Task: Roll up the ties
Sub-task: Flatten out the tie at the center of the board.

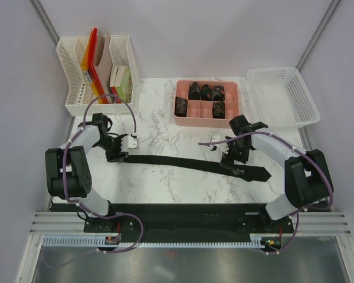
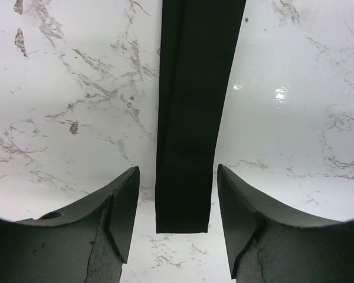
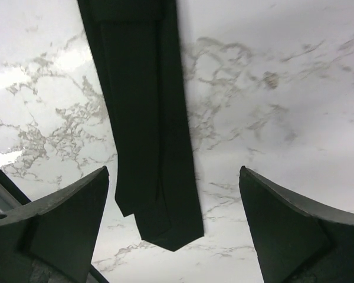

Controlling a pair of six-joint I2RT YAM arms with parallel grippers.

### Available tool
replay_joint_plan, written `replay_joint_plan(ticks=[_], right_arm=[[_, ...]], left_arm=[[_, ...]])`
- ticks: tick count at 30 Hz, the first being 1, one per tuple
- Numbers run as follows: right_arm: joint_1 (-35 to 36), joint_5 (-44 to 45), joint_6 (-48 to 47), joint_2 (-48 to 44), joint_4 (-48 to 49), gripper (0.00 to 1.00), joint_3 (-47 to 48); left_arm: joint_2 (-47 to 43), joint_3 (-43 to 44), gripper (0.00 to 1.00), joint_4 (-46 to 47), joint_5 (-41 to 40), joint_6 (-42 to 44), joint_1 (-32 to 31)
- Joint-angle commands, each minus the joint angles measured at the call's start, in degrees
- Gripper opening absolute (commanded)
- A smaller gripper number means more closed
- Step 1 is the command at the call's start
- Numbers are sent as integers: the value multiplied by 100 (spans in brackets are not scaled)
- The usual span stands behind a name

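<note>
Left gripper [image 2: 177, 174] jaws nearest, partly open, straddling the squared narrow end of the long flat blackish fabric necktie [image 1: 183, 162]. Gap each side, nothing gripped. Right gripper [image 3: 174, 174] jaws spread wide over the pointed broad end, also empty. Necktie lies stretched on the white marble-pattern table [image 1: 159, 130] between both arms. Rolled dark ties [image 1: 205, 92] sit in the pink compartment tray [image 1: 192, 122]. Risk: slick top and thin cloth, so a shallow pinch may miss or drag the end, giving a skewed, loose roll.

Left arm [image 1: 68, 171] and right arm [image 1: 307, 177]: black joint housings, white link shells, purple cable [image 1: 115, 98] routed externally. Left tool [image 2: 177, 171] and right tool [image 3: 174, 171]: matte black wedge-shaped fingers [image 2: 106, 236], lightly scratched.
</note>
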Motion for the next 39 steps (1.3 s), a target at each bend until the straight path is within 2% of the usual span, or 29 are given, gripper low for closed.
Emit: replay_joint_plan(ticks=[1,9,13,15,19,21,24,25,28,31,33,34,39], right_arm=[[40,499,-268,-204,204,98,-580],[57,711,-532,-117,688,98,-1082],[57,632,-708,-116,601,83,-1003],[49,614,-884,-99,530,70,-976],[49,562,-1095,-46,434,56,-941],[49,509,-1183,-63,363,56,-915],[49,412,-1245,-55,126,66,-748],[49,351,-1175,-72,91,76,-678],[49,97,-755,-186,-102,82,-204],[49,-333,-298,-283,-313,84,297],[49,-554,10,-292,-322,84,570],[49,-851,308,-283,-305,84,658],[84,-1574,1487,-82,169,78,1080]], left_arm=[[-139,185,63,-36,309,-155,15],[-209,150,68,60,371,-252,24],[-288,89,68,87,450,-190,67],[-262,106,66,87,450,-173,102],[-262,185,64,52,503,-225,199],[-323,220,64,-1,590,-190,313],[-455,334,67,-89,818,-295,558],[-464,378,67,-141,863,-383,629],[-429,659,69,-282,1030,-1040,954],[-324,1002,71,-493,1337,-2355,1271],[-210,1073,75,-485,1381,-3043,1437],[-166,1108,76,-493,1503,-3682,1517],[-139,889,75,-266,1742,-5049,1781]])
